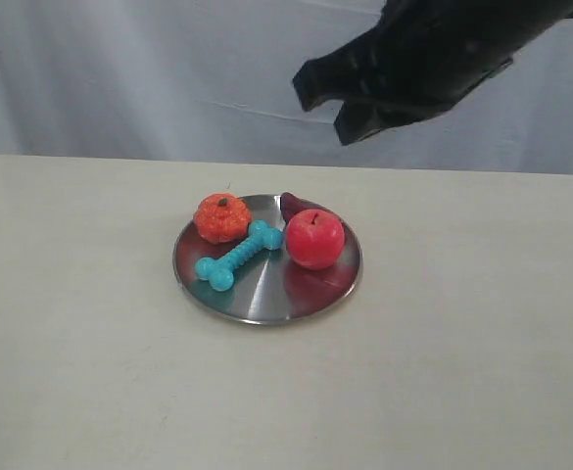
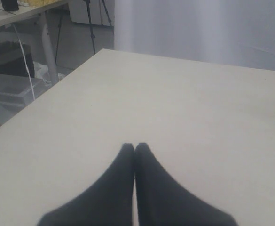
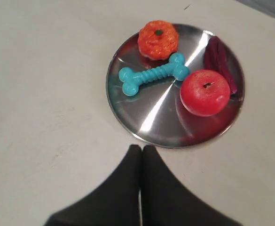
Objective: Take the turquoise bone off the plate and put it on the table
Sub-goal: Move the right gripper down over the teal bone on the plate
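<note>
The turquoise bone (image 1: 238, 255) (image 3: 153, 75) lies flat on the steel plate (image 1: 257, 299) (image 3: 151, 117), between an orange pumpkin toy (image 1: 221, 217) and a red apple (image 1: 314, 238). My right gripper (image 1: 327, 106) (image 3: 141, 148) hangs high up toward the plate's near side, apart from everything, its fingers pressed together and holding nothing. The left gripper (image 2: 134, 146) is shut over bare cream table (image 2: 184, 108); it is outside the exterior view.
A dark purple item (image 1: 291, 204) (image 3: 217, 61) lies at the plate's rim behind the apple. The pumpkin toy (image 3: 158, 39) touches one end of the bone. The table's edge (image 2: 43, 94) shows in the left wrist view, with furniture beyond.
</note>
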`<state>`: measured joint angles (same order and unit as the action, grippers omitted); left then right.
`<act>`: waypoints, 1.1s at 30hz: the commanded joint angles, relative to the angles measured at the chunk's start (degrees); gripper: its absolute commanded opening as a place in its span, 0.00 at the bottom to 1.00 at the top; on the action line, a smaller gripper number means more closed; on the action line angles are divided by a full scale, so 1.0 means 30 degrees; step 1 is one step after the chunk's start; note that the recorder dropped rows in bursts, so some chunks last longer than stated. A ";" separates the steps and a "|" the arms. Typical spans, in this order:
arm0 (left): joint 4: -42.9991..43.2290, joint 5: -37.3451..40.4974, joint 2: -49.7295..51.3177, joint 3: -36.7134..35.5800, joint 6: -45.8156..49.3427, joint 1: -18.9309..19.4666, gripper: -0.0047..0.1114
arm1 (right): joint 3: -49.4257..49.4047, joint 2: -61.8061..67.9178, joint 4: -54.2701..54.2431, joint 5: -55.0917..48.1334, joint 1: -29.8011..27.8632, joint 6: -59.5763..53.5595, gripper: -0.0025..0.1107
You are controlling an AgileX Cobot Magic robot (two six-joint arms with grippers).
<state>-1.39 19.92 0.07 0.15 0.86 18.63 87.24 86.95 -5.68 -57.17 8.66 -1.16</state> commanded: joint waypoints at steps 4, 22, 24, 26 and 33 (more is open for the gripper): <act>-0.0021 -0.0102 -0.0025 -0.0049 -0.0080 0.0043 0.04 | 0.1137 0.4774 -0.0043 0.0391 0.0030 -0.6679 0.06; -0.0021 -0.0102 -0.0025 -0.0049 -0.0080 0.0043 0.04 | 0.4676 1.1440 0.1112 0.2355 0.1634 -1.4070 0.45; -0.0021 -0.0102 -0.0025 -0.0049 -0.0080 0.0043 0.04 | 0.5516 1.2091 0.1112 0.2369 0.1746 -1.4115 0.45; -0.0021 -0.0102 -0.0025 -0.0049 -0.0080 0.0043 0.04 | 0.6406 1.2719 0.1112 0.2290 0.1746 -1.4115 0.45; -0.0021 -0.0102 -0.0025 -0.0049 -0.0080 0.0043 0.04 | 0.9347 1.4955 0.1895 0.0060 0.1799 -1.4470 0.45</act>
<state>-1.39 19.92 0.07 0.15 0.86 18.63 112.64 129.80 -0.68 -53.87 13.93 -43.54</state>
